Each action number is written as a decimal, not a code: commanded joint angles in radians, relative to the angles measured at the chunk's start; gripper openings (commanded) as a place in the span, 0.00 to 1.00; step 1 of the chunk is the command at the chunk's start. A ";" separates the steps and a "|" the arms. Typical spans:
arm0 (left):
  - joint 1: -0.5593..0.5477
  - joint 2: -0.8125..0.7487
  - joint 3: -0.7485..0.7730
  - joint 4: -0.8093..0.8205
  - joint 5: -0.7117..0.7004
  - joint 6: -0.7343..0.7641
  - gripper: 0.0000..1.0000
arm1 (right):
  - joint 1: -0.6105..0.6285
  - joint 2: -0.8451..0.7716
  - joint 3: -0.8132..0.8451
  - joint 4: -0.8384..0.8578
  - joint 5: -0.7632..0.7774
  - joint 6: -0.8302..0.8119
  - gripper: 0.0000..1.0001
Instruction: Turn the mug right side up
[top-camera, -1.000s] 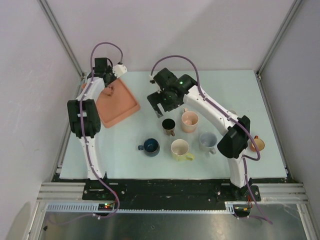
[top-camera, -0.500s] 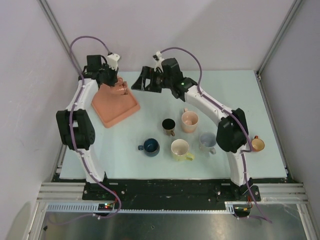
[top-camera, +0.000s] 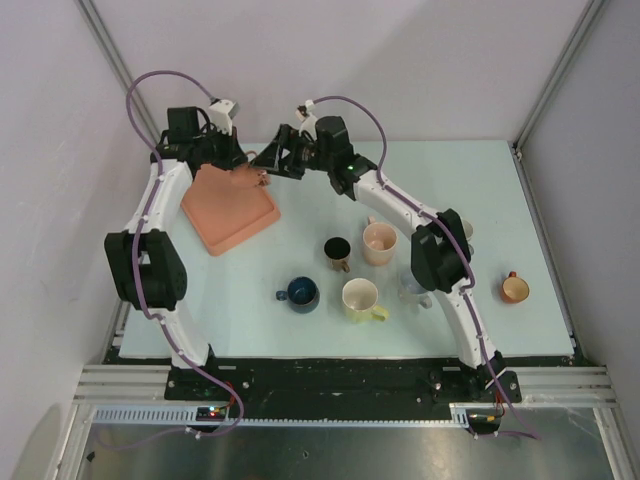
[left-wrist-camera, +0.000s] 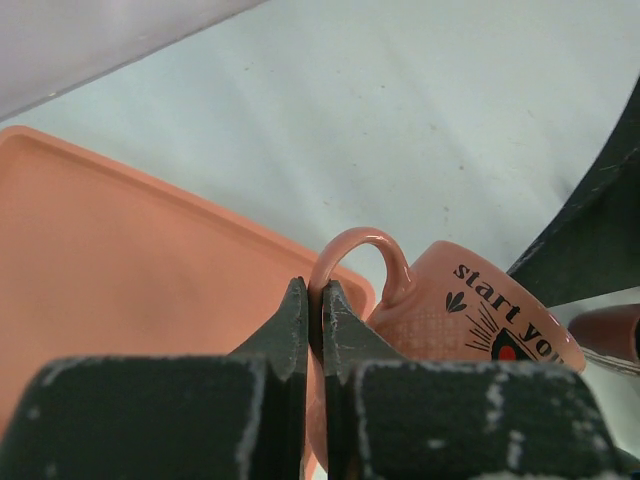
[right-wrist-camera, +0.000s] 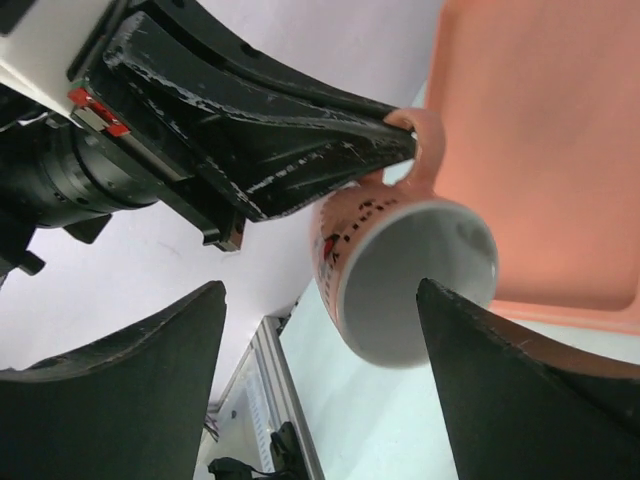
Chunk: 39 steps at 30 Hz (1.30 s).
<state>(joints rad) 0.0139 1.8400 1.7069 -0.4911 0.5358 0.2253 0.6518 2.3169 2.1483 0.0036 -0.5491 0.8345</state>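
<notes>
Left end effector is clenched on the handle of the orange mug, jaws pinched tight on the loop. The mug hangs off the tabletop near the far left corner, just past the corner of the orange tray. It's tipped over, not upright: handle on top, long axis lying sideways, open mouth facing the right end effector. That one is spread wide, a finger either side of the rim, touching nothing.
</notes>
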 joint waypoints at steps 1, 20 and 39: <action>-0.005 -0.076 0.022 0.015 0.084 -0.067 0.00 | 0.013 0.029 0.069 0.106 -0.055 0.043 0.75; 0.035 -0.123 0.088 -0.146 0.120 -0.115 0.98 | 0.054 -0.152 0.113 -0.474 0.174 -0.461 0.00; 0.184 -0.190 -0.065 -0.231 -0.226 0.002 1.00 | 0.559 -0.269 -0.021 -1.149 0.348 -1.279 0.00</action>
<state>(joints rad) 0.1905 1.6848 1.6600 -0.7120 0.3645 0.1764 1.1790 2.0205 2.1349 -1.0512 -0.2424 -0.2779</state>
